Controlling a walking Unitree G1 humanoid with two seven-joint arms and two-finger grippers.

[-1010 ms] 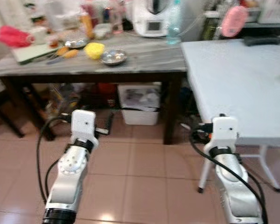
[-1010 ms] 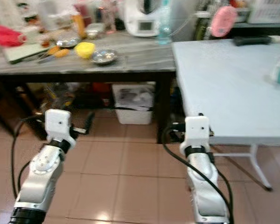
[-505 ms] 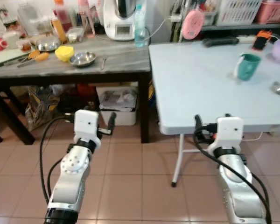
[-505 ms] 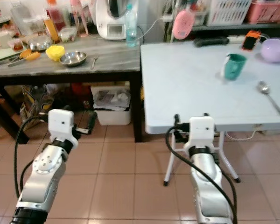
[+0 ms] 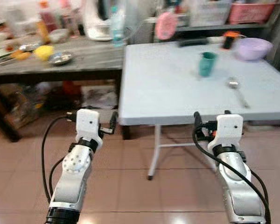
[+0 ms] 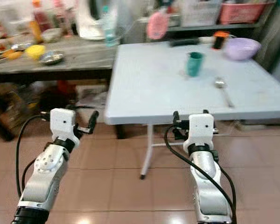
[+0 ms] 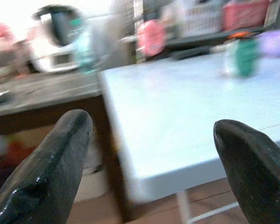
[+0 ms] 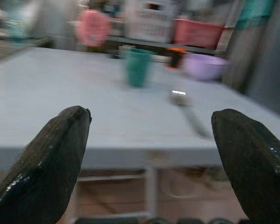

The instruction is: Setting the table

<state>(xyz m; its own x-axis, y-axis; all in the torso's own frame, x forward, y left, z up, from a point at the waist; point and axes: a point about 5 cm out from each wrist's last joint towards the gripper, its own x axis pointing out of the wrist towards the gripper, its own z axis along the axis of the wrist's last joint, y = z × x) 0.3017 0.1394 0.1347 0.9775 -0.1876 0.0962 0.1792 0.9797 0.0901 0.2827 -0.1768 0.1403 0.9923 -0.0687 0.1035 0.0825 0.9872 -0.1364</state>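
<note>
You have both grippers raised ahead of the light blue bench point(image 5: 177, 88), short of its near edge. The left gripper point(image 7: 149, 158) and right gripper point(image 8: 149, 154) each have jaws spread wide, holding nothing. On the bench, a green cup point(image 5: 206, 64) stands upright; a spoon point(image 5: 236, 90) lies beside it; a purple bowl point(image 5: 253, 48) sits at the far corner.

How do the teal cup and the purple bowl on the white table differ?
The teal cup is tall and narrow; the purple bowl is low and wide. The cup stands nearer the table's middle, the bowl at the far right corner. Both sit upright on the white table, near the spoon.
</note>
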